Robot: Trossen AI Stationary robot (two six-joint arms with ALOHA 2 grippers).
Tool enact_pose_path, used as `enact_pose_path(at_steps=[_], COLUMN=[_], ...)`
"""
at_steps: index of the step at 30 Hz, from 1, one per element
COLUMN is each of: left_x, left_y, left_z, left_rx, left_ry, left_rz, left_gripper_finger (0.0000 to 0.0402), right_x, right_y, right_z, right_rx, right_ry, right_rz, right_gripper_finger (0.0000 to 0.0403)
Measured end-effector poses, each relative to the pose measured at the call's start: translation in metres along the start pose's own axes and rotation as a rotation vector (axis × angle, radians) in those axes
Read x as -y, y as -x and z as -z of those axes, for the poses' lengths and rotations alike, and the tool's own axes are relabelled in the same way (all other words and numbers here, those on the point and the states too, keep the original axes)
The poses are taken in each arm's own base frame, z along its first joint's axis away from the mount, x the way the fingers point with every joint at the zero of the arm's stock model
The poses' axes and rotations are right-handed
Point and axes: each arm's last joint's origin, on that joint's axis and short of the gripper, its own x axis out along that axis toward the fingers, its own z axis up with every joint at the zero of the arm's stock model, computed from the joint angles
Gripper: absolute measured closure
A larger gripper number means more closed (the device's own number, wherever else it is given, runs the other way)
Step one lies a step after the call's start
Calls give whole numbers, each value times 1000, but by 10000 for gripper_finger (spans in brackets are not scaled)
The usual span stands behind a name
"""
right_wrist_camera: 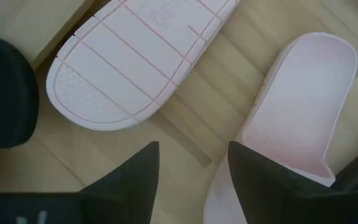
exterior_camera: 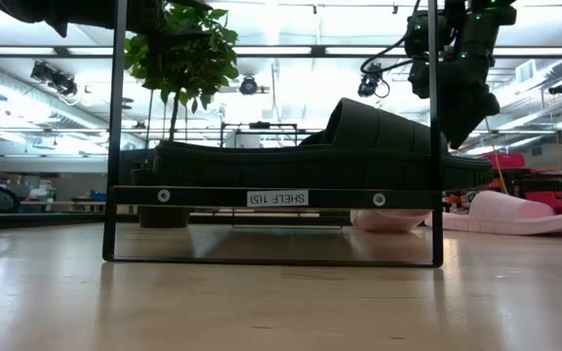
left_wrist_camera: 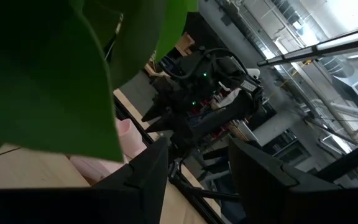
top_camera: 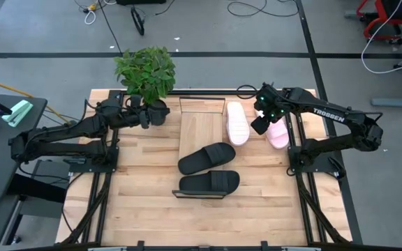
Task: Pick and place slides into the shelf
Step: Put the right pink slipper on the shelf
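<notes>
Two black slides (top_camera: pixel 207 158) (top_camera: pixel 210 183) lie on the shelf (top_camera: pixel 199 125), while two pale pink slides sit at its right side, one (top_camera: pixel 237 123) upside down against its edge, the other (top_camera: pixel 278 132) on the table (top_camera: pixel 145 202). Above that second pink slide the right gripper (top_camera: pixel 260 124) hovers, fingers apart and empty. By the potted plant (top_camera: pixel 146 71), the left gripper (top_camera: pixel 160 114) waits, fingers apart.

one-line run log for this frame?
left gripper: open, by plant | right gripper: open, empty, above pink slides | black slides: on shelf
</notes>
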Motion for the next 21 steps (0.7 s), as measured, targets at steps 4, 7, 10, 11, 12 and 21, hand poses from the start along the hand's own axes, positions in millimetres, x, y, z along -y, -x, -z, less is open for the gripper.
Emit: enact_pose_path(at_steps=[4, 7, 10, 11, 12, 21], left_x=[0, 0, 0, 0, 0, 0], left_y=[0, 0, 0, 0, 0, 0], left_z=[0, 0, 0, 0, 0, 0], left_rx=[0, 0, 0, 0, 0, 0], left_ry=[0, 0, 0, 0, 0, -1], left_rz=[0, 0, 0, 0, 0, 0], left_gripper_finger=[225, 229, 229, 228, 227, 229], right_x=[2, 5, 10, 11, 13, 24], right_y=[0, -1, -6, -8, -11, -33], right_z=[0, -1, -2, -1, -1, -6], right_rx=[19, 21, -11, -34, -64, -227], right_ry=[-44, -143, -219, -235, -251, -247], right_rz=[74, 110, 156, 175, 189, 231], right_gripper_finger=[206, 206, 206, 206, 206, 206])
